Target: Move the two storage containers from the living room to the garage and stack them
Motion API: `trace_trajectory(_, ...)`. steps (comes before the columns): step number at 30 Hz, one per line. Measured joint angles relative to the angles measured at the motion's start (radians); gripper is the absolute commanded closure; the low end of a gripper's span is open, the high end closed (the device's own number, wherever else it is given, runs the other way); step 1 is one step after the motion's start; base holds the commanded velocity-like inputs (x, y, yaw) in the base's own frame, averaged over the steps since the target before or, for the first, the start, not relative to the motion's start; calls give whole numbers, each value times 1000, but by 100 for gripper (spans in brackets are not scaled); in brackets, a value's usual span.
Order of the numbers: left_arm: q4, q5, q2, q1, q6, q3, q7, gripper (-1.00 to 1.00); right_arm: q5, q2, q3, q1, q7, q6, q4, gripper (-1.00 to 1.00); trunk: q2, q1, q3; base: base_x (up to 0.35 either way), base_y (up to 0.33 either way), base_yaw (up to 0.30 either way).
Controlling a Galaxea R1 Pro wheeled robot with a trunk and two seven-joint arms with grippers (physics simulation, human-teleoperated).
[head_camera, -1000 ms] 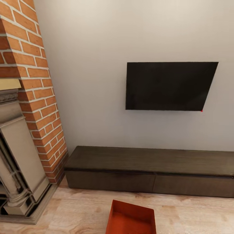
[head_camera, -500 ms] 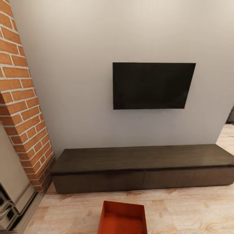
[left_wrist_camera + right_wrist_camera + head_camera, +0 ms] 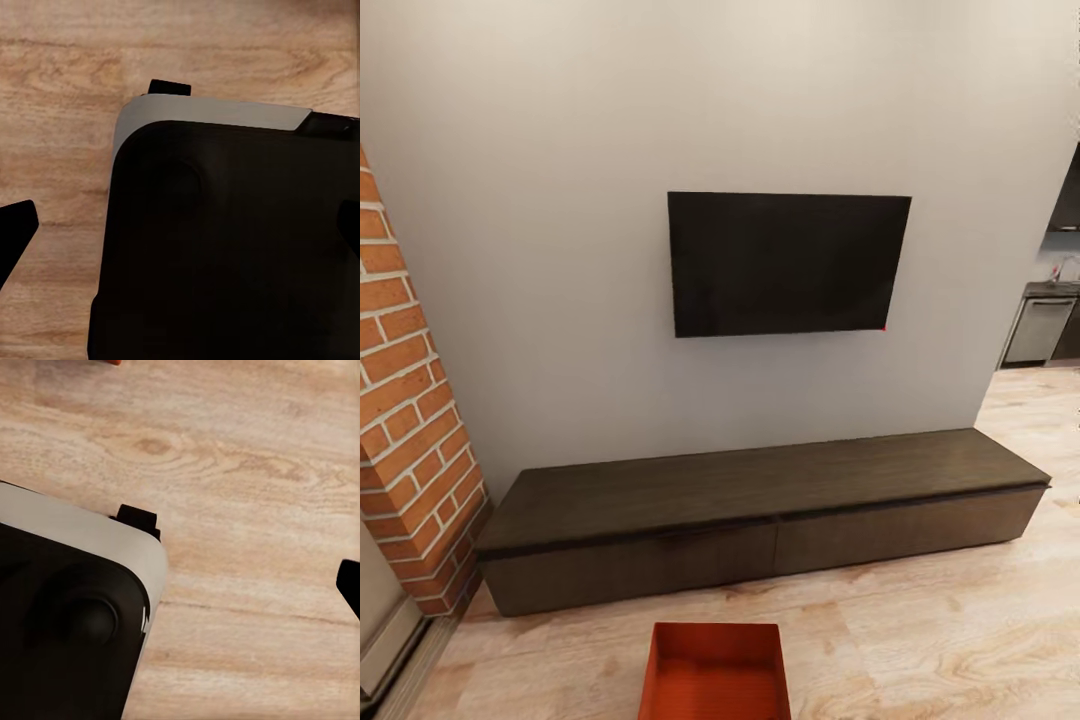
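One red-orange open-top storage container point(image 3: 715, 672) sits at the lower middle of the head view, on the light wood plank floor of the living room, in front of the long dark cabinet point(image 3: 760, 500). Its inside is bare. In the left wrist view my left gripper point(image 3: 184, 232) hangs open over the robot's dark base point(image 3: 225, 247), one black fingertip point(image 3: 15, 232) showing over the planks. In the right wrist view my right gripper point(image 3: 180, 585) is open, with one fingertip point(image 3: 349, 585) at the frame's edge. A small orange sliver point(image 3: 112, 361) shows at that frame's border.
A black TV point(image 3: 788, 262) hangs on the pale wall above the cabinet. A brick column point(image 3: 405, 440) stands at the left. At the right an opening leads to a kitchen with a grey appliance point(image 3: 1040, 328). Wood floor point(image 3: 940, 640) stretches to the right of the container.
The camera has turned right: the brick column and fireplace have slid partly out at the left and the kitchen opening has come in. The container now lies square to the view.
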Motion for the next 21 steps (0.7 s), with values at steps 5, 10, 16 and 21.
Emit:
trace_trajectory(5, 0, 0, 0, 0, 0, 0, 0, -100, 0, 0, 0, 0, 0, 0, 0, -100, 0, 0, 0, 0, 0, -14)
trace_trajectory(10, 0, 0, 0, 0, 0, 0, 0, -100, 0, 0, 0, 0, 0, 0, 0, -100, 0, 0, 0, 0, 6, -1)
trace_trajectory(16, 0, 0, 0, 0, 0, 0, 0, -100, 0, 0, 0, 0, 0, 0, 0, -100, 0, 0, 0, 0, 196, 0)
trace_trajectory(21, 0, 0, 0, 0, 0, 0, 0, -100, 0, 0, 0, 0, 0, 0, 0, -100, 0, 0, 0, 0, 49, 0)
